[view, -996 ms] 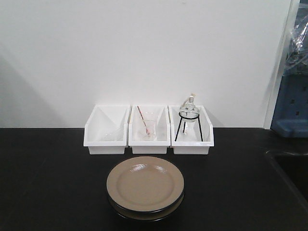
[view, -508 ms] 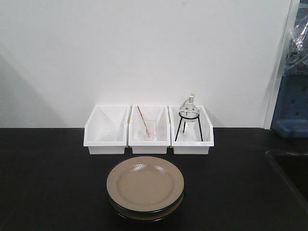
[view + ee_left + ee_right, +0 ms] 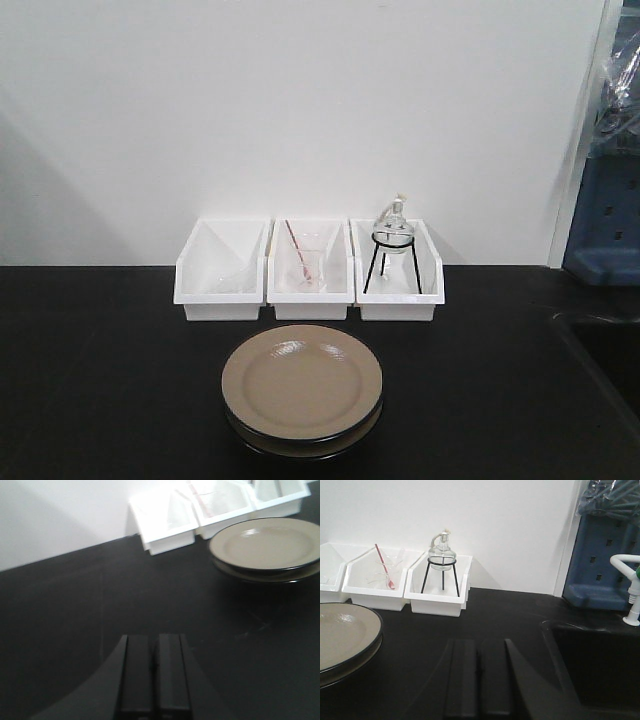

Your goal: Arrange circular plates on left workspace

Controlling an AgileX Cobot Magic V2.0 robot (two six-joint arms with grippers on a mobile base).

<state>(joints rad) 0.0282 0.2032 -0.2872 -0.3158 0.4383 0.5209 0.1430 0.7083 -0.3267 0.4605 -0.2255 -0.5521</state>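
1. The two circular plates (image 3: 301, 383) sit stacked one on the other near the front edge of the bench (image 3: 100, 380), about midway along it and just in front of the middle bin of three white bins (image 3: 309, 270) lined up at the back edge.
2. The top plate shows its tan face; the lower one peeks out beneath as a dark rim, slightly offset toward the front.
3. The left end effector (image 3: 152, 672) hovers over bare bench left of the stack, well apart from it, with its fingers pressed together and nothing between them.
4. The right end effector (image 3: 479, 677) hangs to the right of the stack, between the plates and the sink basin (image 3: 600, 665), fingers likewise together and empty.
5. Judging by this, the task is at its very start: neither plate has been lifted and the stack is untouched.
6. The next move probably falls to the left arm: spread its fingers, reach right to the near rim of the top plate, and pinch that rim without dragging the lower plate.
7. The left part of the bench, seen in the left wrist view, looks a fitting place to set the plates down.
8. The glossy shallow rim may slip, so a firm bite on the lip seems wise.
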